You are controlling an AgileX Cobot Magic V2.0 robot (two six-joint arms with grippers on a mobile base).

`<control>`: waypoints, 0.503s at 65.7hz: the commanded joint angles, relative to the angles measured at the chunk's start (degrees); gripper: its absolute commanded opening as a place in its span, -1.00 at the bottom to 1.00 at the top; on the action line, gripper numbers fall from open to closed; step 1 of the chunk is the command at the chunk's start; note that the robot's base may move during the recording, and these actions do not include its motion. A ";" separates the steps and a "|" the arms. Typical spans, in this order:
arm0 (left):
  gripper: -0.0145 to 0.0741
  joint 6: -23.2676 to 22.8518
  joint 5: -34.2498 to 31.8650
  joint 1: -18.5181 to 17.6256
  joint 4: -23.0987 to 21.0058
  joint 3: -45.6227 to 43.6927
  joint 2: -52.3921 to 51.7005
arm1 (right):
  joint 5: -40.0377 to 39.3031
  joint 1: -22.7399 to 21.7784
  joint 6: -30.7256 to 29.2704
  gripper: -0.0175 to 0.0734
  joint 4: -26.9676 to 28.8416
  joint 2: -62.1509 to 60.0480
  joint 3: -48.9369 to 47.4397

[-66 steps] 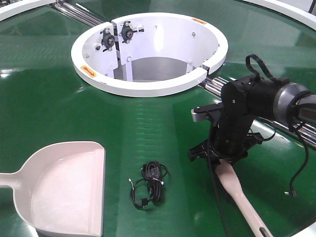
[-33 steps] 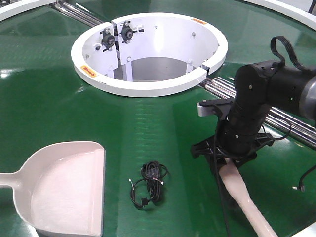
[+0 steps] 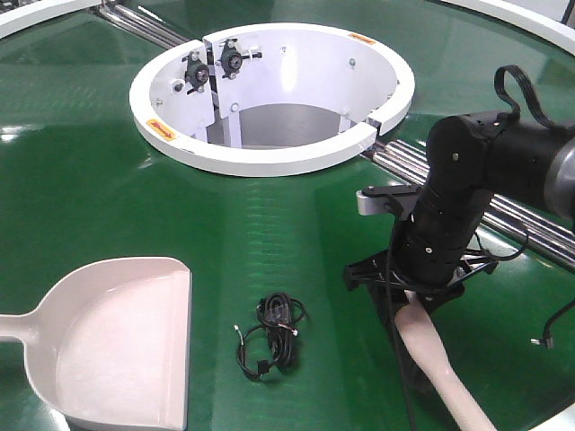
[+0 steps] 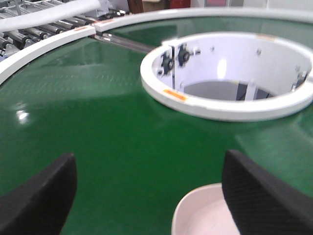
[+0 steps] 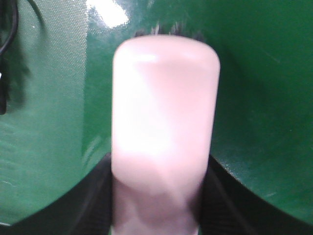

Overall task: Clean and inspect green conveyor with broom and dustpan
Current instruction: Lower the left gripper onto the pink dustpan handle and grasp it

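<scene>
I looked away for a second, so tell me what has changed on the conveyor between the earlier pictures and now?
The right arm swung up and to the right, while the right gripper stayed on the head end of the broom, which barely shifted. The dustpan, the black cable and the green conveyor stayed put.

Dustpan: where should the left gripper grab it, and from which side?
By the straight handle, from above, jaws across its width. The dustpan lies flat on the green conveyor, and the handle is its only narrow part; the scoop walls are wide and curved. The left gripper is open and empty; the right gripper is shut on the broom.
</scene>
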 commanded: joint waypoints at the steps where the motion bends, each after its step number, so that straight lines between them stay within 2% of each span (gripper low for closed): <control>1: 0.59 11.02 -0.68 -0.06 -0.20 -2.03 0.86 | 0.32 -0.47 -0.02 -0.63 0.24 -3.10 -1.61; 6: 0.59 22.47 0.37 -0.06 -0.20 -2.03 0.86 | 0.32 -0.47 -0.02 -0.63 0.24 -3.10 -1.61; 10: 0.59 35.39 1.04 -0.06 -0.20 -2.03 0.86 | 0.32 -0.47 -0.02 -0.63 0.24 -3.10 -1.61; 19: 0.59 58.55 1.96 -0.06 0.17 -2.03 0.86 | 0.32 -0.47 -0.02 -0.63 0.24 -3.10 -1.61; 27: 0.59 71.10 1.78 -0.06 3.23 -2.03 0.86 | 0.32 -0.47 -0.02 -0.63 0.24 -3.10 -1.61; 33: 0.59 73.92 1.43 -0.06 4.54 -2.03 0.86 | 0.32 -0.47 -0.02 -0.63 0.24 -3.10 -1.61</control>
